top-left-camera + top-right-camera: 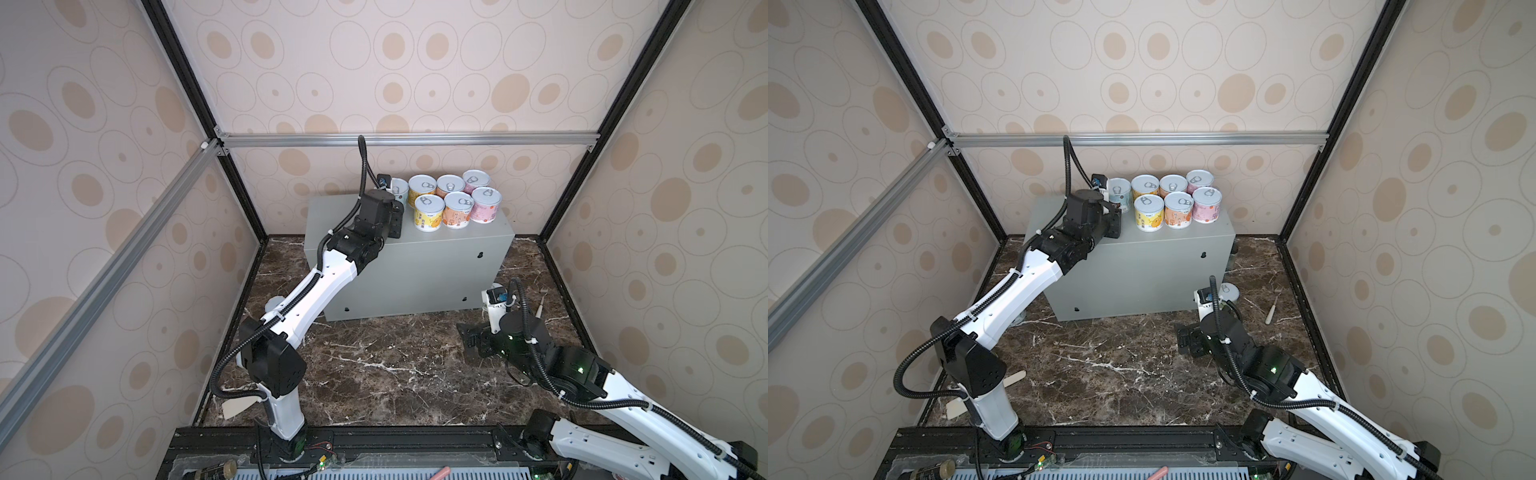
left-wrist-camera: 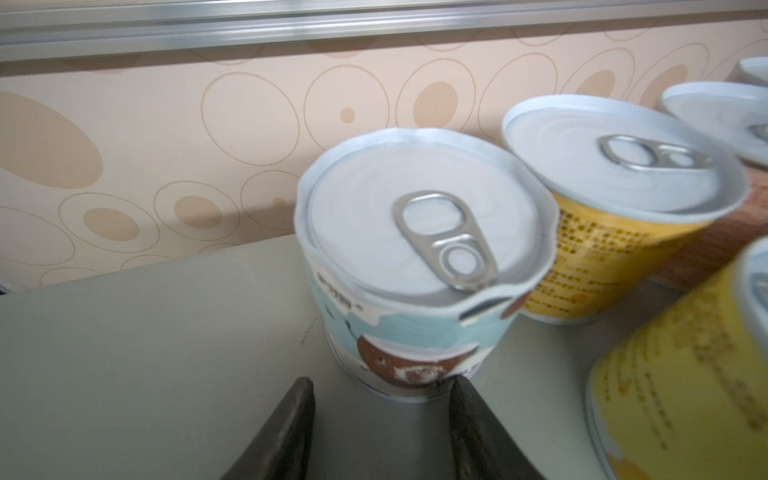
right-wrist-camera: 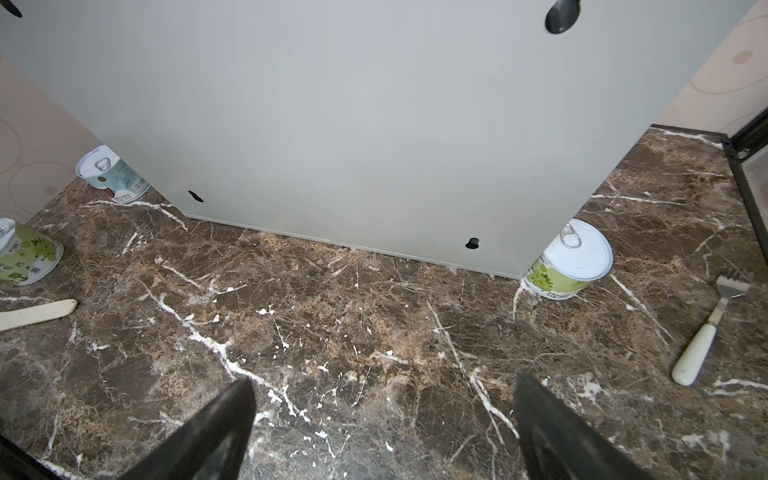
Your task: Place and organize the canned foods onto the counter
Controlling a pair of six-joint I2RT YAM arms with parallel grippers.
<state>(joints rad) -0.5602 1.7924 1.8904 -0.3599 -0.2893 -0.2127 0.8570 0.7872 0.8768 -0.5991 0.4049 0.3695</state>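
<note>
Pale-teal tin [image 2: 419, 266] was seen upright on the counter [image 1: 415, 266], at the left end of its back row, just beside six other tins [image 1: 457, 208] crowded toward the counter's right edge. The left gripper [image 2: 380, 384], narrowly parted, was held at the tin's base, gripping nothing. Bare top was shown toward the counter's left edge. By the counter's right foot a green tin [image 3: 569, 262] and a fork [image 3: 706, 332] were seen; the right gripper [image 3: 384, 380] was spread wide, empty.

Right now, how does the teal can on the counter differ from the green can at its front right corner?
The teal can stands atop the counter; the green can stands on the marble floor. The teal can's lid rim looks wavy, the green can's evenly round. Both are upright with silver pull-tab lids.
</note>
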